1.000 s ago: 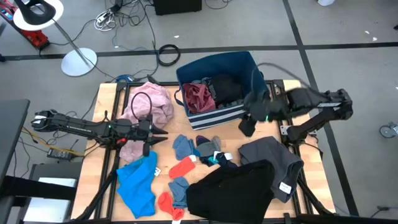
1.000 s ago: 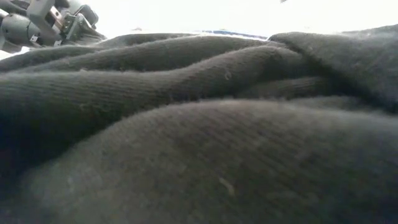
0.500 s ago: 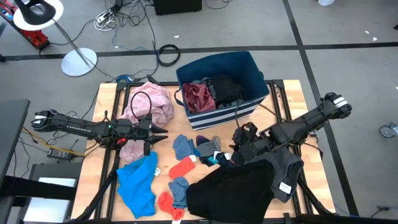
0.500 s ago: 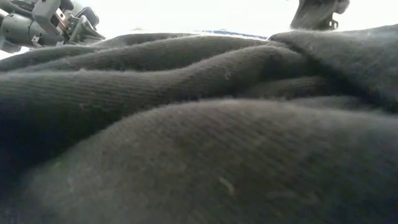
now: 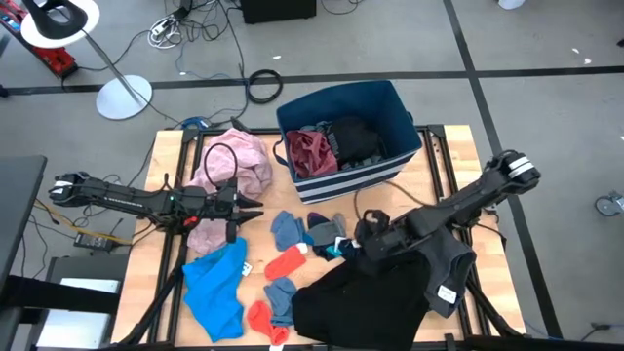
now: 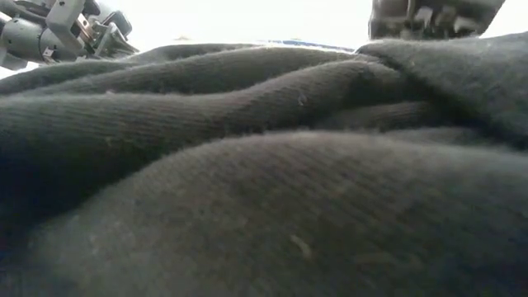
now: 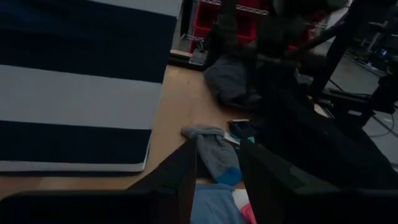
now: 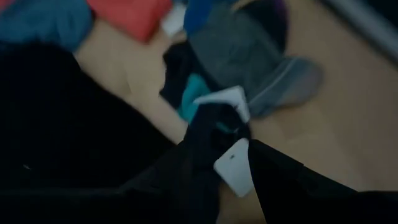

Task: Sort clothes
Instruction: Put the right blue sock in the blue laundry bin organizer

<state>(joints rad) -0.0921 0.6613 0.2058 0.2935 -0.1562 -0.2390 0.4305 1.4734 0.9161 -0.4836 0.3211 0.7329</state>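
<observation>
A wooden worktop point(image 5: 444, 156) stands on a grey floor point(image 5: 88, 127) crossed by dark lines. A white round-based lamp stand point(image 5: 124, 97) and loose cables point(image 5: 261, 85) lie beyond it. Red storage bins point(image 7: 205, 18) sit on shelving behind, under bright light.

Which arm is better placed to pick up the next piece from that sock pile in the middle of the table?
Probably the right. The right gripper, jaws open, hangs at the sock pile beside the black garment. The left gripper, also open, sits farther off by the pink garment.
</observation>
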